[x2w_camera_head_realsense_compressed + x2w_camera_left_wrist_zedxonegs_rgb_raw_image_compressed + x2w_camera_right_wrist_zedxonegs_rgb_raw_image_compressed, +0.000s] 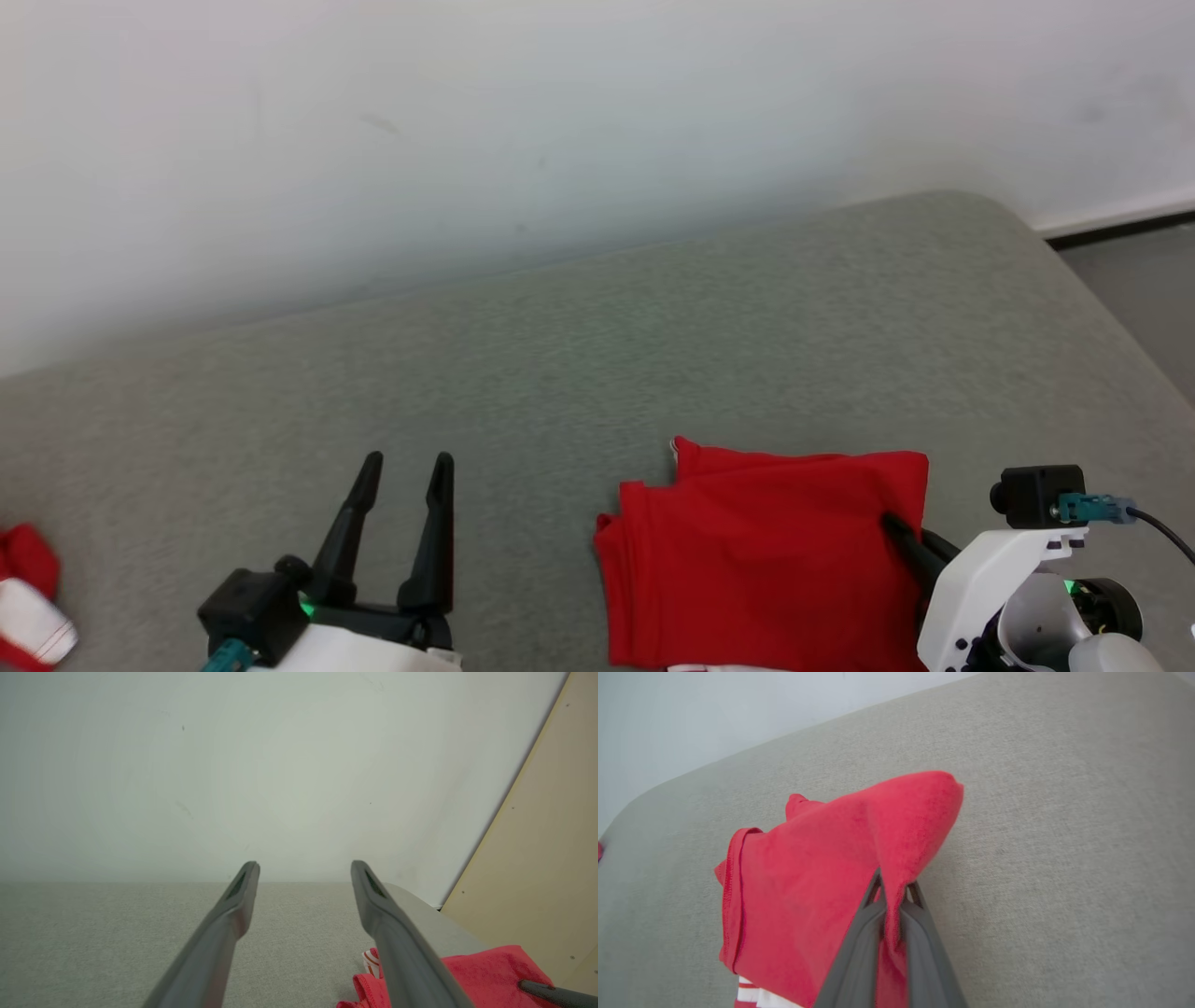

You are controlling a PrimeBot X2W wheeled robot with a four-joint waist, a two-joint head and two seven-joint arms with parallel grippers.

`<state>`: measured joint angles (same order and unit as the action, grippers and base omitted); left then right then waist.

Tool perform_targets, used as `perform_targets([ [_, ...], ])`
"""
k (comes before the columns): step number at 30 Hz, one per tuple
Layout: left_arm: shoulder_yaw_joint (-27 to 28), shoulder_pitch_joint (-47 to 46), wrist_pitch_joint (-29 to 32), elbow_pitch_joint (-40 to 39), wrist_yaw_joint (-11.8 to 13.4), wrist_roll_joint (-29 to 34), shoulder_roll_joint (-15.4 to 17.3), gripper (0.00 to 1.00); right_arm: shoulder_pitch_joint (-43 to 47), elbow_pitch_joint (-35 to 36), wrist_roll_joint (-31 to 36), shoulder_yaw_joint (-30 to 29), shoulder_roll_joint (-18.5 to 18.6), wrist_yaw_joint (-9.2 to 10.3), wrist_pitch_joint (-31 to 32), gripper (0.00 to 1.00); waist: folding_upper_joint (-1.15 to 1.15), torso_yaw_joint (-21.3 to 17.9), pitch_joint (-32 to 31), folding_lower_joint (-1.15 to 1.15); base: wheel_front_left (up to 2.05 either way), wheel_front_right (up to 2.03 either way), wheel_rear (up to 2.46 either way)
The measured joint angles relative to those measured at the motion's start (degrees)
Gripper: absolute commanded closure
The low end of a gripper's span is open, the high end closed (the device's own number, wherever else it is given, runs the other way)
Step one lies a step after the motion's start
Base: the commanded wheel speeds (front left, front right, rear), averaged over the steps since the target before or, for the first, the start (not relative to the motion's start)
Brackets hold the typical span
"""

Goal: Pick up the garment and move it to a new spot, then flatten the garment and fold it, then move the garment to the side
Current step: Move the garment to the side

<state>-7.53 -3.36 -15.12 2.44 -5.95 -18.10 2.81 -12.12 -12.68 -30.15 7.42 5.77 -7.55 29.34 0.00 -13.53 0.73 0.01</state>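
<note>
Left hand (408, 459), lower left in the head view, is spread wide and empty. Right hand (892, 523), lower right, pinches the folded red garment (766, 551) lying on the grey bench (560, 373). Left wrist view: garment (486, 970) at lower right. Right wrist view: fingers (859, 933) clamped on a raised garment fold.

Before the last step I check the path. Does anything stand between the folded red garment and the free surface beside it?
Right of the garment, nothing visible: bare grey surface. To its left, the open left gripper stands nearby, and a red-white cloth lies at the far edge.
</note>
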Motion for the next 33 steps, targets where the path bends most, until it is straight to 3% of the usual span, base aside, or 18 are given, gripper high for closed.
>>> perform_targets([
  [8,-2.2,-1.3,0.0,0.7,-0.3,0.2,0.0,0.00,0.6,0.4,-0.2,-0.9,-0.3,0.00,-1.8,1.00,0.00,-7.1,1.1,-0.01,0.00,0.00,0.00],
  [15,-3.9,-3.1,0.0,0.9,-0.6,1.6,0.0,0.00,-2.2,-0.5,-0.2,-1.5,0.3,0.00,-4.7,1.00,0.00,-7.9,4.5,0.00,0.00,0.00,0.00],
  [19,-4.1,-4.8,0.0,0.9,-1.1,2.9,0.1,0.00,-7.1,-2.8,-1.7,-0.8,2.4,0.00,-5.3,1.00,0.00,-7.0,7.5,0.00,0.00,0.00,0.00],
  [33,-6.8,-13.2,0.0,0.7,-1.4,3.9,4.1,0.00,-33.3,-19.9,-6.7,1.0,16.0,0.00,-13.7,1.00,0.00,-2.1,21.6,0.00,0.00,0.00,0.00],
])
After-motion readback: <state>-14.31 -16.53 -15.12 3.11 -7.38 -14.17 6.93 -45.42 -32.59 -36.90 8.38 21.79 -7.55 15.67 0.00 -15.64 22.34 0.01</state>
